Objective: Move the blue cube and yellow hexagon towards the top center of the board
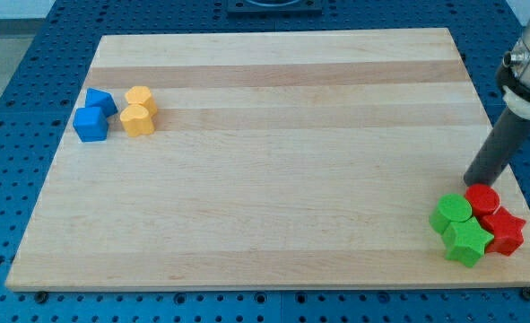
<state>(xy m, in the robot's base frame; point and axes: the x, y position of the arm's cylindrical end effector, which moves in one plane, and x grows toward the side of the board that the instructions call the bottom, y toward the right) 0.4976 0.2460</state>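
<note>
The blue cube (91,124) lies near the view's left edge of the wooden board (273,161), with a second blue block (101,100) touching it just above. The yellow hexagon (141,97) sits to their right, touching a yellow heart-like block (137,120) below it. My tip (473,183) is at the far right of the board, just above the red blocks and far from the blue and yellow blocks.
At the view's bottom right a tight cluster holds a green cylinder (451,213), a green star (467,243), a red cylinder (482,199) and a red star (505,232). The board rests on a blue perforated table (13,108).
</note>
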